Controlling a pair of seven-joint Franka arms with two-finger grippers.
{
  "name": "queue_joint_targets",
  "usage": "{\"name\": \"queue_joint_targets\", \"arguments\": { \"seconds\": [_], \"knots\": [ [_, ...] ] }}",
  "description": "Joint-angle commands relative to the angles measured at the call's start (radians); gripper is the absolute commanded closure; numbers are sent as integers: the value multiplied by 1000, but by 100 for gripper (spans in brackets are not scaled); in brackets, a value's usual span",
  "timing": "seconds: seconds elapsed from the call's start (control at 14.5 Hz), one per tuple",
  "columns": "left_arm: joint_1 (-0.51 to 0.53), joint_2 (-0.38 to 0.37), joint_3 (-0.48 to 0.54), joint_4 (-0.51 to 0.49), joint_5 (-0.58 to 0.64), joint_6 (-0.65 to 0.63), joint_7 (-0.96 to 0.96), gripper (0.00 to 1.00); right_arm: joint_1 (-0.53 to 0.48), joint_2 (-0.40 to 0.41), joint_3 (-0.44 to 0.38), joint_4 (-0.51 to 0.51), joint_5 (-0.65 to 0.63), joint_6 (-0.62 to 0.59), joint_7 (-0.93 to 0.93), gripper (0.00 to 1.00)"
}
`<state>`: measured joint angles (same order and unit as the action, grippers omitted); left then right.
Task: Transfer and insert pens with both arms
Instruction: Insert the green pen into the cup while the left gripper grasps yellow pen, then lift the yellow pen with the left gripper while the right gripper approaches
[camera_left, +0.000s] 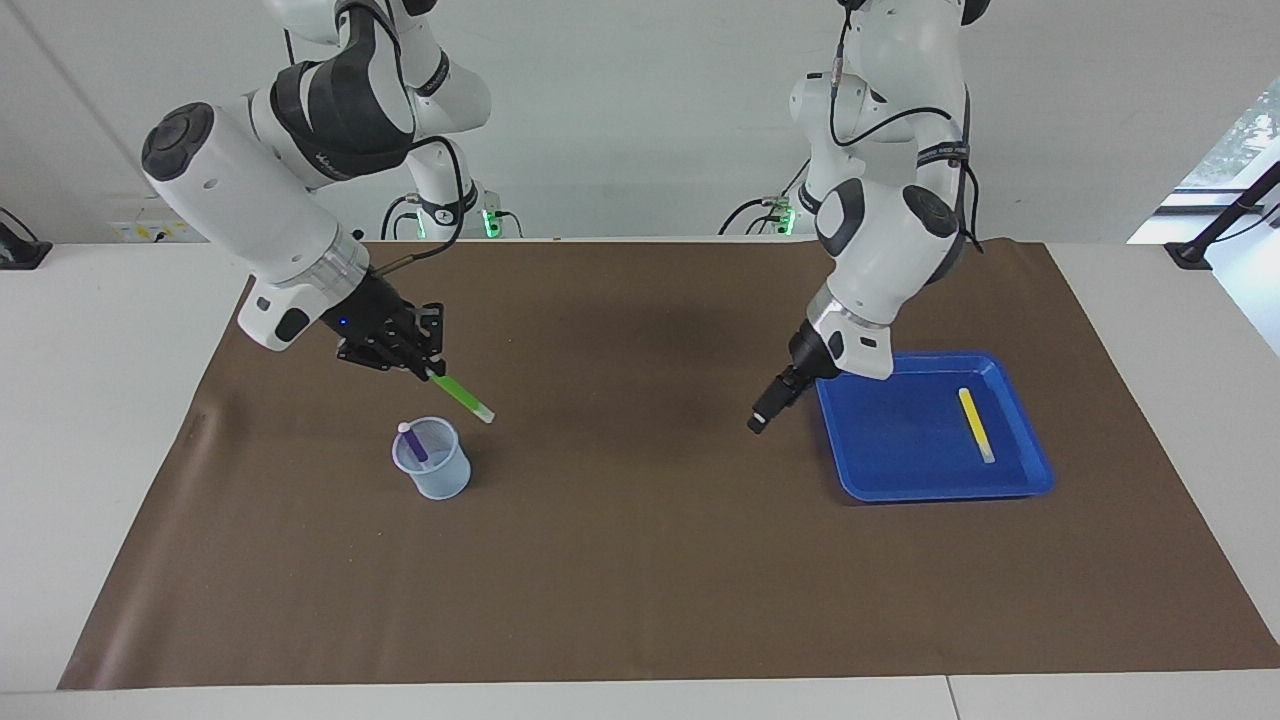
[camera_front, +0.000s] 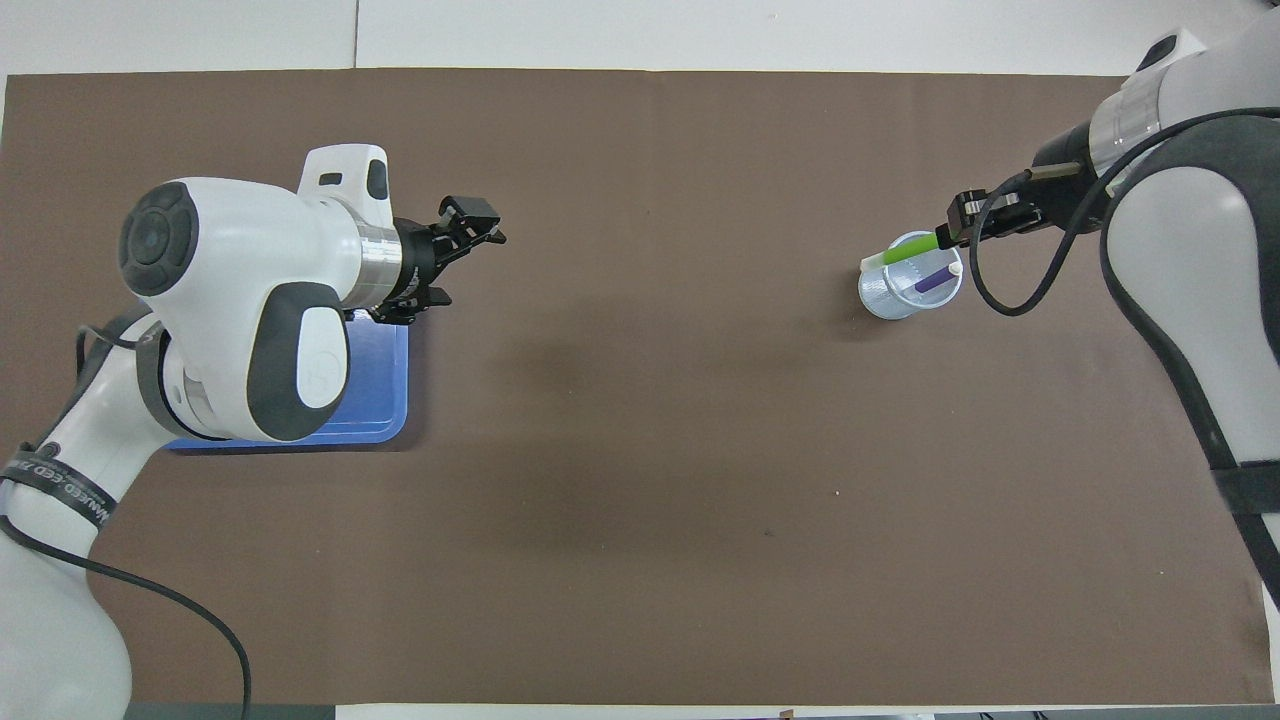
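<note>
At upper left of the facing view our right gripper (camera_left: 430, 372) clamps the green pen (camera_left: 462, 397), tilted above the clear cup (camera_left: 432, 460) holding the purple pen (camera_left: 414, 443). Our left gripper (camera_left: 760, 418) hangs empty, fingers apart, beside the blue tray (camera_left: 1020, 480) with 1 yellow pen (camera_left: 976, 424).

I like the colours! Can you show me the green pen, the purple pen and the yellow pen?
green pen (camera_left: 458, 393), facing view, middle of its green barrel.
purple pen (camera_left: 415, 446), facing view, its purple barrel inside the cup.
yellow pen (camera_left: 972, 414), facing view, middle of its yellow barrel.
</note>
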<state>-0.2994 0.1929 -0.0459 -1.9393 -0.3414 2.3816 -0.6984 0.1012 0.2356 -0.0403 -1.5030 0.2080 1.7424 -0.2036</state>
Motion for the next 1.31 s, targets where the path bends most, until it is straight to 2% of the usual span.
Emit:
{"name": "queue_joint_targets", "arguments": {
  "seconds": [0.0, 0.14, 0.41, 0.62, 0.76, 1.03, 1.24],
  "knots": [
    [104, -65, -8, -104, 94, -19, 256, 0, 11, 27, 14, 37, -165, 2, -134, 100],
    [178, -72, -8, -119, 128, -38, 429, 0, 18, 24, 14, 1, -179, 46, -138, 100],
    [296, -55, -8, -119, 248, -45, 647, 0, 20, 10, 16, -101, -194, 126, -151, 100],
    [382, -21, -8, -118, 255, -39, 819, 0, 43, -15, 16, -189, -239, 225, -171, 100],
    [428, 3, -8, -110, 255, -35, 917, 0, 78, -32, 16, -238, -315, 271, -171, 100],
    [445, 48, -6, -116, 255, -35, 965, 0, 88, -10, 17, -249, -326, 309, -174, 100],
    [459, 75, -5, -124, 257, -39, 965, 0, 89, -12, 16, -296, -326, 313, -174, 100]
  ]
}}
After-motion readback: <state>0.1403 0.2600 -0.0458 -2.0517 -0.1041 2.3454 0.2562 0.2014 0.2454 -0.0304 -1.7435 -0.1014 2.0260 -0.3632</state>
